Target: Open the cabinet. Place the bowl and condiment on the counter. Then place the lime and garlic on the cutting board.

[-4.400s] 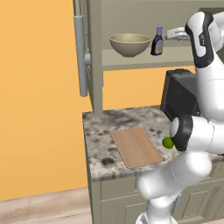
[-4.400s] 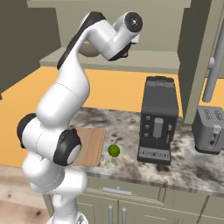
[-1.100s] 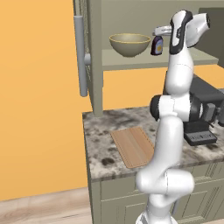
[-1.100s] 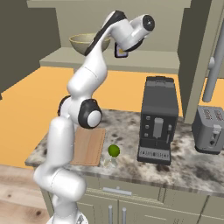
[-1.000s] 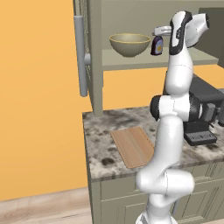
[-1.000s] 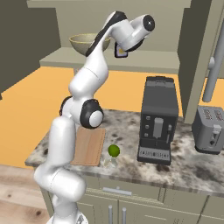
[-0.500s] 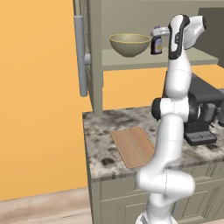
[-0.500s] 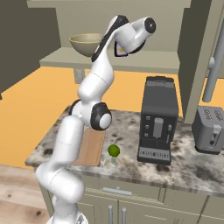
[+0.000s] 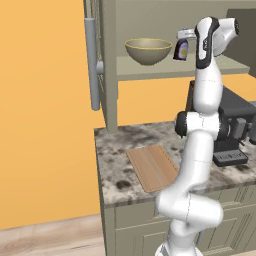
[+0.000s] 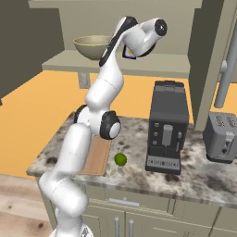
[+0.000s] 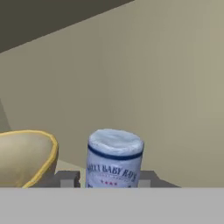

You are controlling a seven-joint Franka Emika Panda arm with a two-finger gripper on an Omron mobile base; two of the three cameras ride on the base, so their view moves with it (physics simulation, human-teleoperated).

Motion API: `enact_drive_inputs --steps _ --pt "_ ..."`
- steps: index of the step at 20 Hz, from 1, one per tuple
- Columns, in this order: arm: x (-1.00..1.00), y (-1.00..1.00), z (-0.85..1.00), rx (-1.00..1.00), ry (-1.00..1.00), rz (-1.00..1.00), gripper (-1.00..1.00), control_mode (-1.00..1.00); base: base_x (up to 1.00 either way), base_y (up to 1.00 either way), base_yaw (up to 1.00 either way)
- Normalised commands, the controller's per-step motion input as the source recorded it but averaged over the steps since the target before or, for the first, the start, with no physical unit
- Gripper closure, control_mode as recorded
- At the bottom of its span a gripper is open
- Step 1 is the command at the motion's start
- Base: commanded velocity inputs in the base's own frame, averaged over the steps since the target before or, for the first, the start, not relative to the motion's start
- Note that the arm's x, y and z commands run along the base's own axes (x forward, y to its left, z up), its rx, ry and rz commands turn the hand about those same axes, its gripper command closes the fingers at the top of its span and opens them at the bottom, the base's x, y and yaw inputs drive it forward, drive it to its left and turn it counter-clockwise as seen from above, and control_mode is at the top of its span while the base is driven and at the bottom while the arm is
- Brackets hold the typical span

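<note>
The cabinet (image 9: 109,60) stands open, its door swung out to the left. On its shelf sits the beige bowl (image 9: 148,50), also at the left of the hand view (image 11: 24,157). Right of it is the condiment (image 9: 182,49), a small dark bottle with a yellowish label. In the hand view my gripper (image 11: 107,178) is shut on the condiment (image 11: 114,158), one finger on each side. Down on the counter (image 9: 120,145) lies the wooden cutting board (image 9: 152,167). The lime (image 10: 120,159) rests on the stone just right of the board, with the pale garlic (image 10: 115,172) in front of it.
A black coffee machine (image 10: 167,127) stands on the counter right of the lime, and a grey toaster (image 10: 224,136) beyond it. The open door's long bar handle (image 9: 92,65) hangs at the left. The cabinet's back wall is close behind the bottle.
The jaws have come in from wide open onto the condiment bottle. The hand has edged slightly to the right along the shelf; the bowl, lime and garlic have not moved.
</note>
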Motion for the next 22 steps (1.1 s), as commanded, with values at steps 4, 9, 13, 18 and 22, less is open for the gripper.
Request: enact_drive_inputs --steps 4,9,13,18,22 --pt "-0.69 -0.90 0.14 0.10 -0.01 -0.02 1.00 -1.00 0.00 0.00 0.00" --pt "-0.94 -0.69 0.01 0.08 -0.07 -0.02 1.00 -1.00 0.00 0.00 0.00" --pt "-1.00 -0.03 0.02 0.03 -0.20 -0.02 1.00 -1.00 0.00 0.00 0.00" --pt "-1.00 0.89 0.00 -0.04 -0.31 -0.10 1.00 -1.00 0.00 0.00 0.00" --pt "-1.00 1.00 0.00 -0.19 -0.35 -0.02 1.00 -1.00 0.00 0.00 0.00"
